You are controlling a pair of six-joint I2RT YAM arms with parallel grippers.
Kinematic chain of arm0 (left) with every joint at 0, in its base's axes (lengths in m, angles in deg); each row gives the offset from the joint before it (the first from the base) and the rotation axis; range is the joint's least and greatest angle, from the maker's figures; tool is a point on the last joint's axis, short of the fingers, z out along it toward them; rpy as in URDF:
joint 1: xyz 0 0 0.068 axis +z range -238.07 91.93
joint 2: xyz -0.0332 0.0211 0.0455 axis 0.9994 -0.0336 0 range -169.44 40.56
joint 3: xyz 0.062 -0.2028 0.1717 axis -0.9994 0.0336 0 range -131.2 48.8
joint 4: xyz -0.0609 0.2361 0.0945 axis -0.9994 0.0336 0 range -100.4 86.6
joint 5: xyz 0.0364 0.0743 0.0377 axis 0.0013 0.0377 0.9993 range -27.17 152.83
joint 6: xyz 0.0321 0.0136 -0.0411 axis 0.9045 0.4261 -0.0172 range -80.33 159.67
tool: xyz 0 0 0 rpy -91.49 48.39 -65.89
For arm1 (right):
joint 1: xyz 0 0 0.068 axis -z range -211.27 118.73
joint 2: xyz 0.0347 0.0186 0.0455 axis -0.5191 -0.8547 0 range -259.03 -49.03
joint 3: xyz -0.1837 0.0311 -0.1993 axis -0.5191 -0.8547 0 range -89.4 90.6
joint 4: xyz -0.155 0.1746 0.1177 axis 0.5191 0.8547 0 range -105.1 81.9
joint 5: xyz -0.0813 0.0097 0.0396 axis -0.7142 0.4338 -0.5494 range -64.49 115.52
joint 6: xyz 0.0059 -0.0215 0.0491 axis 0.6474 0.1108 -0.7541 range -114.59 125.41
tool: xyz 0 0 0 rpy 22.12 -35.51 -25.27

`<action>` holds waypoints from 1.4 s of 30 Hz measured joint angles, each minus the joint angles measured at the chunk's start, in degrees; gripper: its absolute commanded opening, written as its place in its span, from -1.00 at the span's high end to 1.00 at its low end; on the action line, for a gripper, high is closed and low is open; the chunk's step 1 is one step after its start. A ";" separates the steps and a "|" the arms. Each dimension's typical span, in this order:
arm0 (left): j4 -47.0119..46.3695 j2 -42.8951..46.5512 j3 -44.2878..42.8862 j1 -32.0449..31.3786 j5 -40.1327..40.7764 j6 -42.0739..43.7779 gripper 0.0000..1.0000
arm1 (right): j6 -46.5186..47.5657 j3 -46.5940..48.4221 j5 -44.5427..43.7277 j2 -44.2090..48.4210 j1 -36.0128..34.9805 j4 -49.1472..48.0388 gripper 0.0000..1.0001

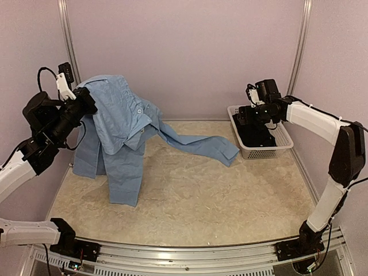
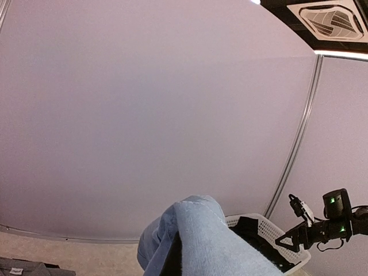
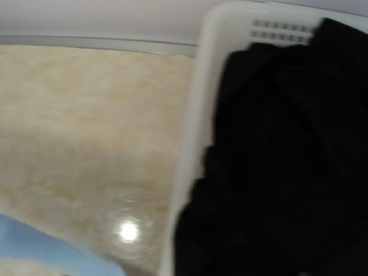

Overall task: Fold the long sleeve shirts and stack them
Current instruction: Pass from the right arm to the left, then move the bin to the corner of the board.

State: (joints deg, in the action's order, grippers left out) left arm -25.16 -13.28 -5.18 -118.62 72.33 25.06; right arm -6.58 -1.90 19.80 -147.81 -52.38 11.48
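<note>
The large light blue shirt [image 1: 123, 135] hangs from my raised left gripper [image 1: 86, 103], which is shut on a bunch of its cloth near the collar. The body drapes down to the table, and one long sleeve [image 1: 207, 146] trails right along the tabletop toward the basket. In the left wrist view the blue cloth [image 2: 207, 244] covers the jaws. My right gripper [image 1: 242, 115] hovers over the left rim of the basket, open and holding nothing. Its fingers are out of its own wrist view. A grey cloth [image 2: 23, 267] shows at the bottom left corner of the left wrist view.
A white mesh basket [image 1: 280, 148] stands at the back right with a dark garment [image 3: 287, 161] inside; its pattern does not show. The basket's rim [image 3: 192, 149] crosses the right wrist view, with a corner of blue shirt [image 3: 34, 253] on the beige tabletop [image 1: 201, 195].
</note>
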 measured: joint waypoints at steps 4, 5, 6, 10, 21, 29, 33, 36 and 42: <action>-0.46 -1.09 -0.68 0.22 -3.26 -2.16 1.00 | 0.81 0.00 -0.61 -1.42 1.01 -0.79 -0.57; -0.94 -2.34 -1.01 0.20 -4.98 -2.91 1.00 | 0.98 0.31 -0.52 -2.40 1.03 -0.98 -0.55; -1.36 -3.54 -1.20 0.17 -6.45 -3.39 1.00 | 1.22 0.85 -0.39 -3.69 1.05 -0.98 -0.53; -1.77 -8.74 -1.29 -0.72 -10.88 -4.39 1.00 | 1.97 3.21 1.38 -10.29 1.03 -1.18 -0.47; -1.95 -22.69 -2.38 -11.54 -11.56 -1.36 1.00 | 0.52 14.25 2.29 -24.39 1.05 -0.31 0.34; -3.21 -30.03 -5.05 -15.04 -10.75 -0.02 0.99 | -1.84 13.90 0.13 -24.83 3.21 -0.79 0.70; -3.48 -31.74 -5.79 -16.41 -10.51 0.55 0.99 | -1.77 12.39 0.37 -24.39 5.99 -3.56 0.82; -3.63 -32.57 -6.16 -16.92 -10.43 0.96 0.99 | -1.77 11.28 0.28 -23.96 8.00 -4.79 0.90; -3.78 -33.14 -6.32 -17.14 -10.27 1.18 0.99 | -2.27 9.03 -1.01 -22.88 9.22 -6.84 0.91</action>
State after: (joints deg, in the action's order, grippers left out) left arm -28.94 -46.42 -11.50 -135.75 62.06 26.24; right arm -8.85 7.13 18.79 -170.69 -43.15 4.64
